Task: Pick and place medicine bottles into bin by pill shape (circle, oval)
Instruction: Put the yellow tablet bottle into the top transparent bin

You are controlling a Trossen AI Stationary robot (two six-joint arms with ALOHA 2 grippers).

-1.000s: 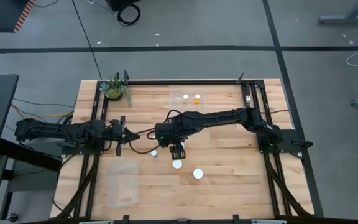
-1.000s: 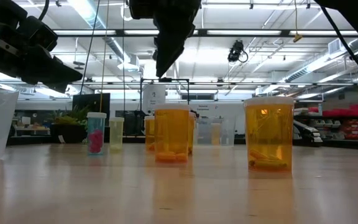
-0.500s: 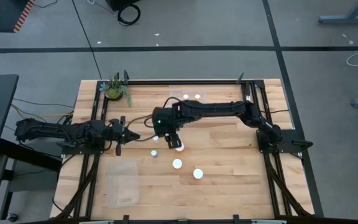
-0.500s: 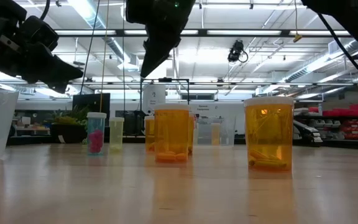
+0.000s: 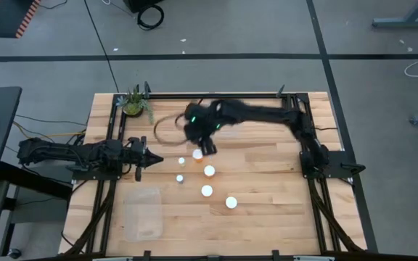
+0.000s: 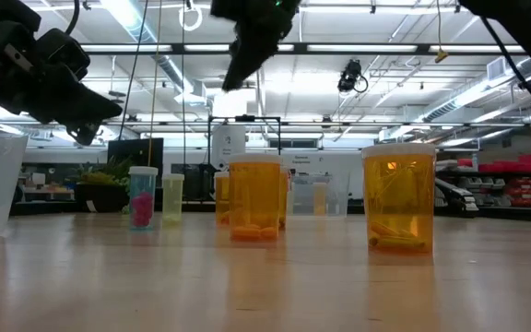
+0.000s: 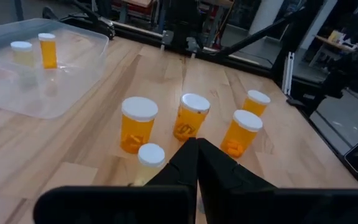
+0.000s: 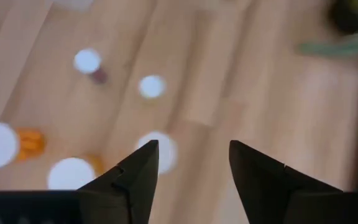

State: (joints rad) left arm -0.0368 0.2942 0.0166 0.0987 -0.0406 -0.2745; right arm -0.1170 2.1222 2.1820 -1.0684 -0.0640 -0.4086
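The right gripper (image 5: pixel 207 147) hung above the wooden tabletop (image 5: pixel 267 188), just on the plant side of the cluster of medicine bottles (image 5: pixel 207 191); its jaws stood apart with nothing between them, as the right wrist view showed (image 8: pixel 188 163). The left gripper (image 5: pixel 142 159) waited at the cluster's left, jaws pressed together and holding nothing.

Six white-capped bottles stood loose on the tabletop between the two arms — one just beside the right gripper (image 5: pixel 197 154), two small ones near the left gripper (image 5: pixel 181 161), and three strung out toward the near edge (image 5: pixel 231 202). In the left wrist view four showed as orange bottles with pills at the bottom (image 7: pixel 137 124), and a smaller one as pale yellow. Two more bottles (image 7: pixel 34 51) stood inside a clear bin (image 7: pixel 73 81) beyond the cluster from the left gripper. A second clear bin (image 5: pixel 142 212) lay on the near side of the left arm. The small potted plant (image 5: pixel 134 103) sat at the far left corner.

No label on any bottle could be read — the writing on signs in the room behind, in the low view, was too small to make out.
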